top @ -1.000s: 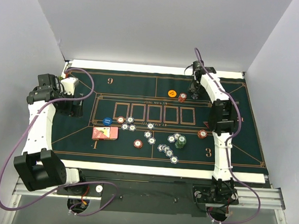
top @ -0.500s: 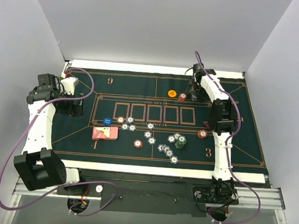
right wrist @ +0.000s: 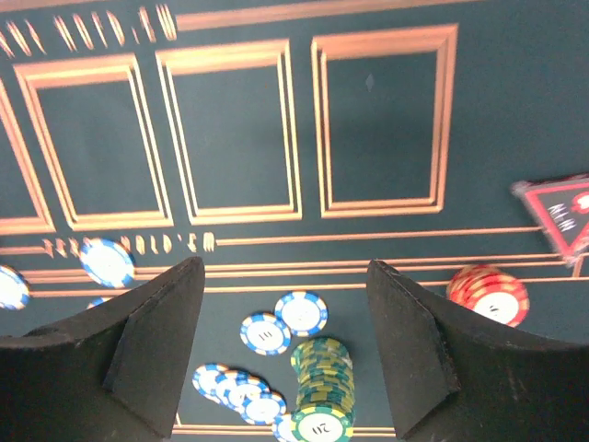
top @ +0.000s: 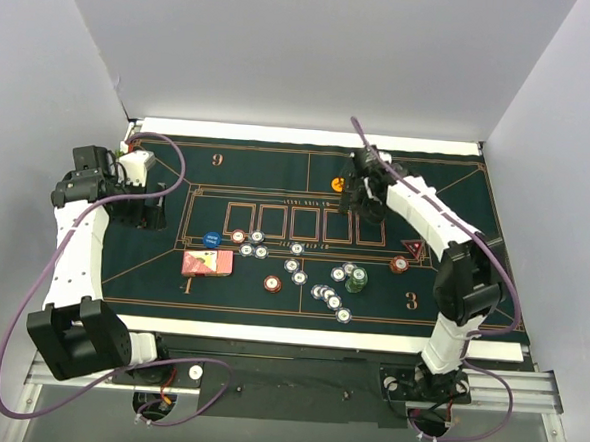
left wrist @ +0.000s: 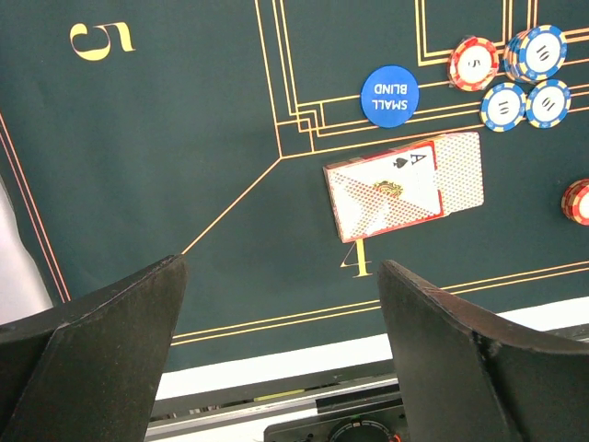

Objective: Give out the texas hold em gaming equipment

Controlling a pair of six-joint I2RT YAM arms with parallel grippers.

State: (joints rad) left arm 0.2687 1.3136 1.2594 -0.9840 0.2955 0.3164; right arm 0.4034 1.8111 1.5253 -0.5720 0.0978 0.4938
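Note:
My right gripper (top: 362, 201) hangs open and empty over the mat's far middle, beside the orange disc (top: 337, 185). In its wrist view the right gripper (right wrist: 285, 359) frames a green chip stack (right wrist: 322, 387), blue chips (right wrist: 302, 313), a red chip stack (right wrist: 488, 295) and the red triangular marker (right wrist: 561, 216). In the top view the marker (top: 411, 249) lies by a red chip (top: 399, 264). My left gripper (top: 149, 214) is open and empty at the mat's left end. Its wrist view (left wrist: 281, 350) shows the playing cards (left wrist: 405, 184), an ace face up, and a blue small-blind disc (left wrist: 388, 95).
The green felt mat (top: 248, 168) covers the table, with white table strips at front and back. Blue chips (top: 329, 295) lie scattered at centre front, and a red chip (top: 272, 284) lies left of them. Grey walls close in on three sides.
My right arm has swung a little left to beside the orange disc. The red triangular marker now shows. The left arm has not moved.

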